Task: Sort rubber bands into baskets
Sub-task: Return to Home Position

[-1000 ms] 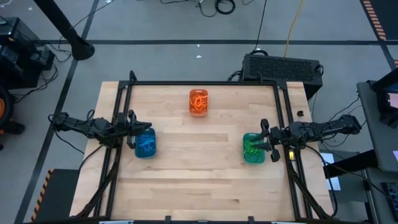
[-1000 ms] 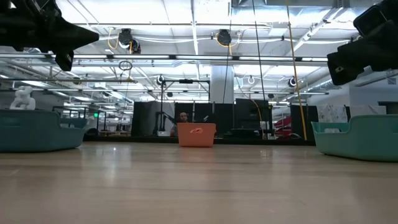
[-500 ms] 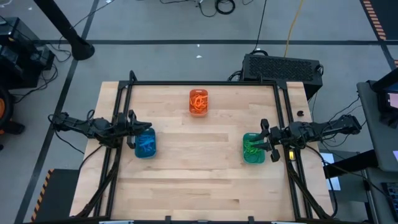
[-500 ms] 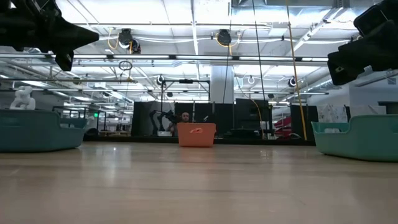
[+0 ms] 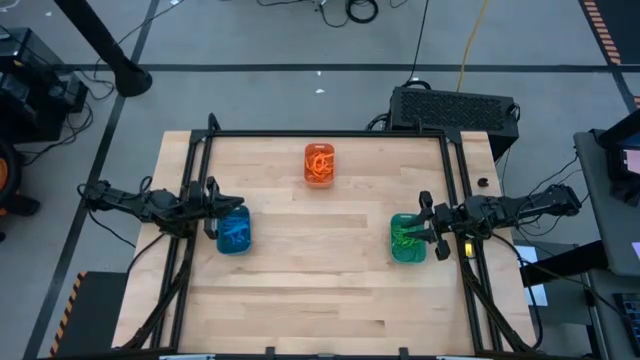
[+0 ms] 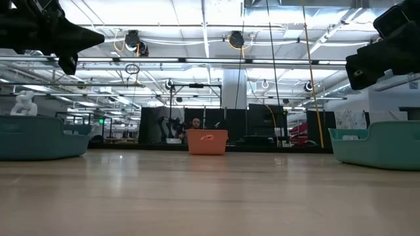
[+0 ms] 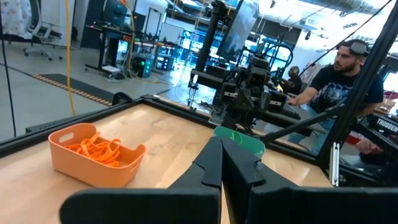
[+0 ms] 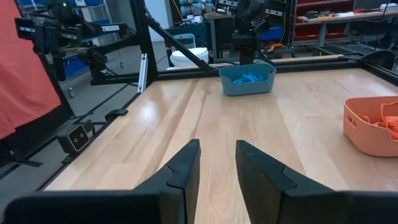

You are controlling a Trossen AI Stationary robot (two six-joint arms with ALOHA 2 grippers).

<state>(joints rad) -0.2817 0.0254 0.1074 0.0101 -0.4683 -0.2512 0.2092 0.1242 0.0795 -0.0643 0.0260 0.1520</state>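
Left pincer (image 5: 228, 208): fingers together, blue basket (image 5: 236, 236) beneath tip. Right pincer (image 5: 422, 230): narrow gap, green basket (image 5: 404, 241) beneath tip.

Three small, rounded plastic tubs stand upright and well apart on the wooden table (image 5: 320, 290). The orange basket (image 7: 93, 167) is at the middle of the far side, the blue basket (image 8: 247, 87) is toward the left edge, and the green basket (image 6: 377, 147) is toward the right edge. Each holds a loose tangle of thin loops in its own colour: orange rubber bands (image 7: 96, 147), blue rubber bands (image 8: 249, 77), and what look from above like green rubber bands (image 5: 406, 236), too small to count.
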